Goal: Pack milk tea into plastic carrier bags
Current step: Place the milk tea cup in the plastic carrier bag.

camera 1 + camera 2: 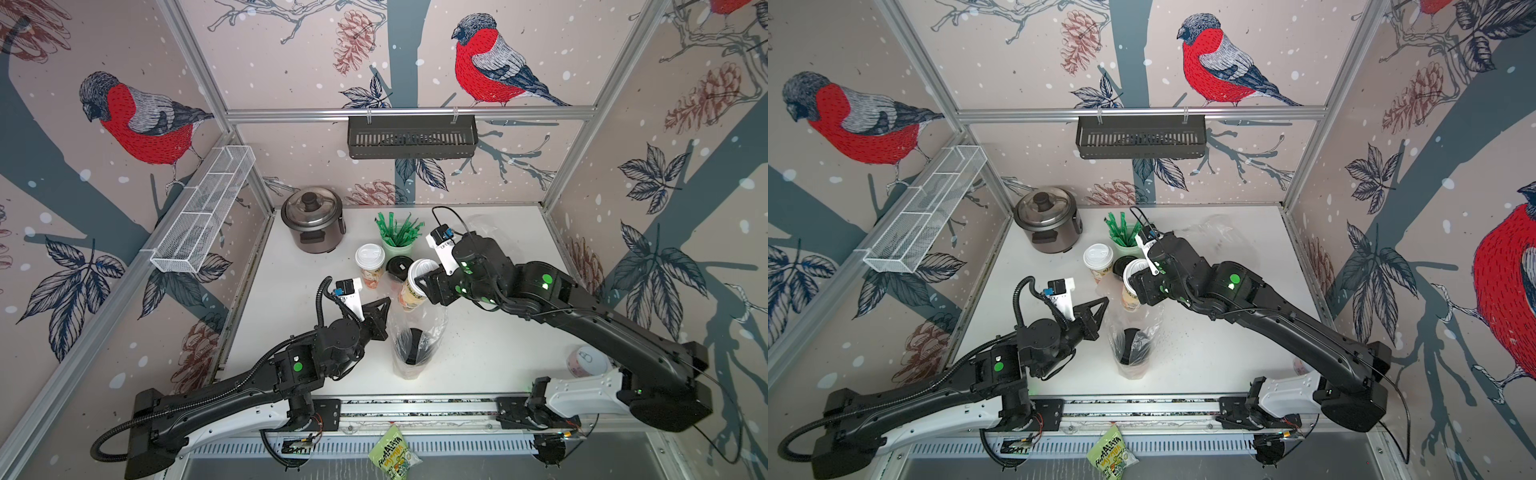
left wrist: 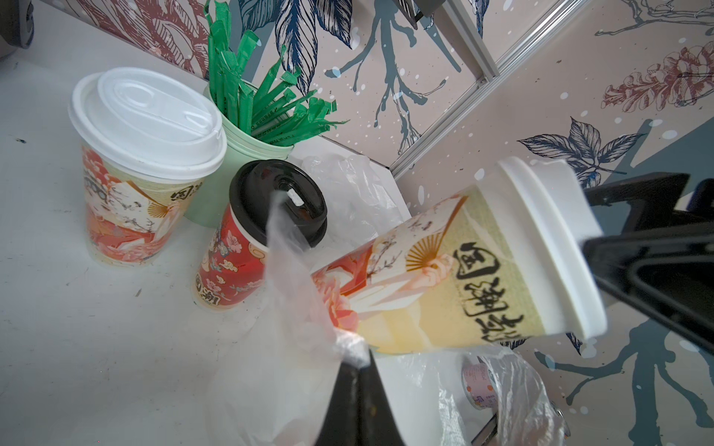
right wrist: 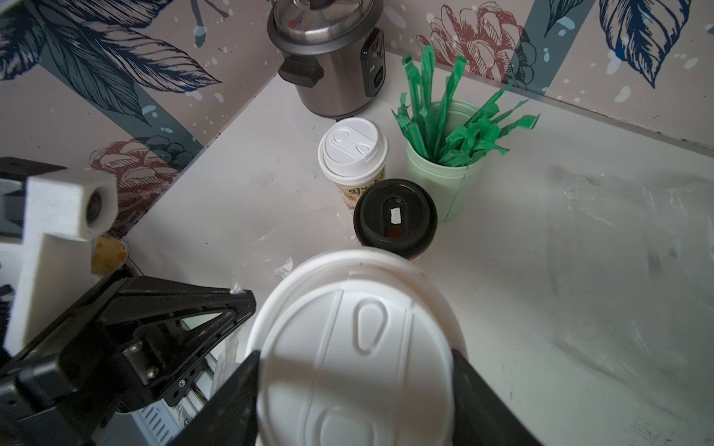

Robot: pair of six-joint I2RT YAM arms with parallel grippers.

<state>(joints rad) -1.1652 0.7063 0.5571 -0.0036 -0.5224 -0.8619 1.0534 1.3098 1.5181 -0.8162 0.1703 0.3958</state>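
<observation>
Legibly, green packet (image 1: 390,455) marked HIMALAYA, red cup (image 2: 226,264) 国潮

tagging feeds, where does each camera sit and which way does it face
Top views: above the front edge, looking down on the table; left arm, right arm, left tool and right tool show.
Left wrist: on the left arm, facing the carrier bag its tool pinches and the tilted milk tea cup.
Right wrist: on the right arm, looking down on that cup's lid; both tools show.
Shared: all show the straw cup.
</observation>
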